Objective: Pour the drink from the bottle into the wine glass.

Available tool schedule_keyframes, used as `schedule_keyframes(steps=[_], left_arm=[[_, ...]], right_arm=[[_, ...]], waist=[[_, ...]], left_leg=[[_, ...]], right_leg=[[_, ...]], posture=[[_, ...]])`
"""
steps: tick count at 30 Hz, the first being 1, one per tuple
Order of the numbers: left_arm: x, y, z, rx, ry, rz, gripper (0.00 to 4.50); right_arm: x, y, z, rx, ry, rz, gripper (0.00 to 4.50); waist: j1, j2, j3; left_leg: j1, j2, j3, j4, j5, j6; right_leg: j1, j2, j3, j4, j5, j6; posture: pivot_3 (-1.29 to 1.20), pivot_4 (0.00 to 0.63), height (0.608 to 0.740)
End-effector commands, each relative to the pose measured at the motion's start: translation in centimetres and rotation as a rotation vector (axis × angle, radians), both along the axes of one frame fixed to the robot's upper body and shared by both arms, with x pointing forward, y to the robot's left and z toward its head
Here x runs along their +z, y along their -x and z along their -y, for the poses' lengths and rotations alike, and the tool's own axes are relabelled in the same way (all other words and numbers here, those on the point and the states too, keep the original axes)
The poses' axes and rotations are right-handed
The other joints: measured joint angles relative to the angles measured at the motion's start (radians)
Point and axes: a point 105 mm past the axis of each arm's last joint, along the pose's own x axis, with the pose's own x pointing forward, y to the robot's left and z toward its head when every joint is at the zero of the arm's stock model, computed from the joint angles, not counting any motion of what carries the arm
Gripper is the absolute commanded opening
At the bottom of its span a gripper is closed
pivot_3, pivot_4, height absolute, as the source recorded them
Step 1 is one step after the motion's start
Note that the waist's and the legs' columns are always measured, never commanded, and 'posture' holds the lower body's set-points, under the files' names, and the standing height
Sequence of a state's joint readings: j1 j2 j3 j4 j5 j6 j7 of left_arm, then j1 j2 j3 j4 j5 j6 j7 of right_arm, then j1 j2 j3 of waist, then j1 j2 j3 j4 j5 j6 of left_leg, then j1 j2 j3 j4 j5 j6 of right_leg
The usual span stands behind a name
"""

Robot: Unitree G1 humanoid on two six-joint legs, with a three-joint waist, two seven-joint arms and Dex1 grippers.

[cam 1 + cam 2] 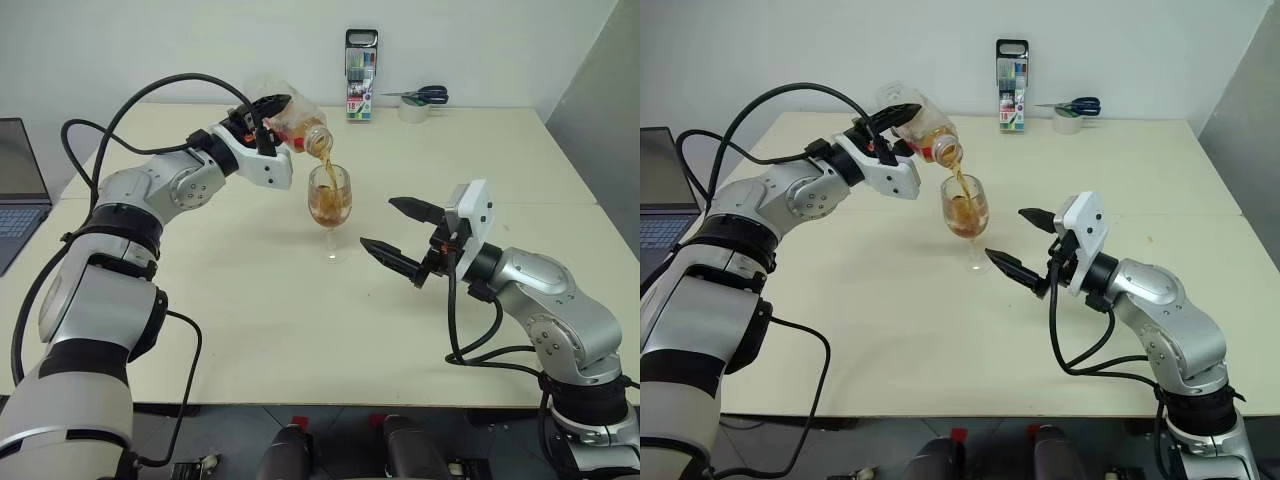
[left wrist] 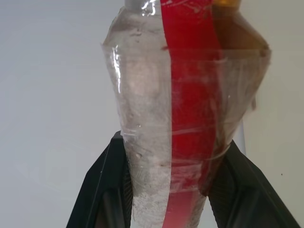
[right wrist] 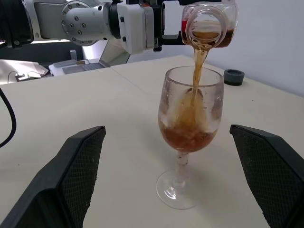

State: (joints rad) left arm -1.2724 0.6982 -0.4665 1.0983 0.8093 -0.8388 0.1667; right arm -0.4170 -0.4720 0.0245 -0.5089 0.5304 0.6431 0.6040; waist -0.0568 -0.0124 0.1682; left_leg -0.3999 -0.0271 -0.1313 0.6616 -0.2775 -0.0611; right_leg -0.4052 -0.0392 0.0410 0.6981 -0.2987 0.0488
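- Above the middle of the table [image 1: 250,330], the left gripper [image 1: 262,118] is clamped tight on the bottle [image 1: 296,126], its black fingers [image 2: 107,190] pressing both sides of the clear body next to the red label strip.
- The bottle is tipped over, with its open mouth pointing down just above the rim of the wine glass [image 1: 330,205].
- A thin stream of the drink [image 3: 197,66] falls from the mouth into the bowl; amber liquid has gathered in the lower part of the bowl, and some remains in the bottle near its neck.
- The glass stands upright on its round foot on the table, between the two arms.
- The right gripper [image 1: 400,238] hovers near the glass on its right side, its jaws spread wide and holding nothing; from the right wrist view the glass sits between the two fingers, clear of both.
- At the far edge of the table stand a pack of pens [image 1: 361,75], a roll of tape [image 1: 414,111] and scissors [image 1: 425,95] lying on it.
- A laptop [image 1: 20,190] sits off to the left.
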Motion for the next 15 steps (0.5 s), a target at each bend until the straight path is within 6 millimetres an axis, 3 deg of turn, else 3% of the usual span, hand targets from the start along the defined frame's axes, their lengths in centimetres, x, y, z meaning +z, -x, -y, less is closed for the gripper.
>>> schedule_keyframes(steps=[1,15], left_arm=[[2.6,0.37,0.0,-0.01,0.026,0.076,1.68],[2.12,0.36,0.21,-0.02,0.033,0.053,1.68]], right_arm=[[1.03,0.79,-0.42,0.022,-0.01,0.047,4.5],[0.93,0.85,-0.55,0.022,-0.015,0.044,4.5]], waist=[[0.0,0.0,0.0],[0.0,0.0,0.0]], left_leg=[[0.0,0.0,0.0,0.0,0.0,0.0],[0.0,0.0,0.0,0.0,0.0,0.0]], right_leg=[[0.0,0.0,0.0,0.0,0.0,0.0],[0.0,0.0,0.0,0.0,0.0,0.0]], posture=[[0.0,0.15,0.74],[0.0,0.15,0.74]])
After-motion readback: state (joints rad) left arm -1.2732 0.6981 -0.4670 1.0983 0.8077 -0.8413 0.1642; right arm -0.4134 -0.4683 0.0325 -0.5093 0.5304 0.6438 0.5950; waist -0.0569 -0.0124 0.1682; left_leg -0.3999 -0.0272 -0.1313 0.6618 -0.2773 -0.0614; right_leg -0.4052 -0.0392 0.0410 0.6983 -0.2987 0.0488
